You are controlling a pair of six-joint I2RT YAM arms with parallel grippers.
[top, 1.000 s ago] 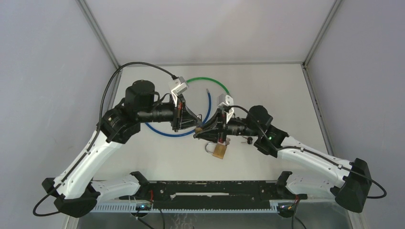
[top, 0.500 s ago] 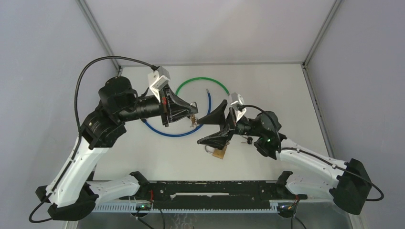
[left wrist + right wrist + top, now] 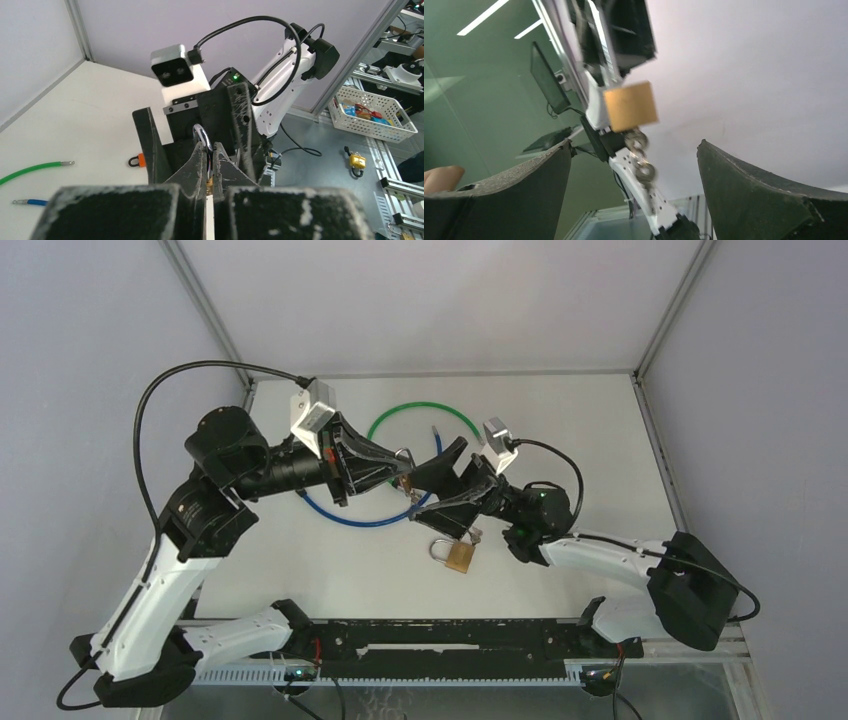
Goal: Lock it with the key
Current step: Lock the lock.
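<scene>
Brass padlock (image 3: 630,106), square body with a silvery shackle (image 3: 200,135): held off the white table (image 3: 560,440) in the left gripper (image 3: 209,152), roughly midway between the two arms. The two black fingers are pressed together on the shackle, and the body hangs beyond their tips.

Bunch of silvery keys on a ring (image 3: 640,155): dangles from the underside of the padlock body. It is blurred, so whether a key sits in the keyhole cannot be told.

Right gripper (image 3: 631,185): fingers spread wide and holding nothing. It faces the left gripper, with the padlock ahead of the gap and touching neither finger. From above, its two fingers (image 3: 445,458) flank the spot where the padlock hangs.

Second brass padlock (image 3: 459,555): lies flat on the table with its silver shackle toward the left, just beside the right arm's wrist and nearer the bases than the grippers.

Small orange lock with a black shackle (image 3: 136,161): lies on the table, seen in the left wrist view only.

Green cable (image 3: 420,410): curved into a loop on the far part of the table.

Blue cable (image 3: 350,520): arcs under the left arm and overlaps the green loop's near side.
</scene>
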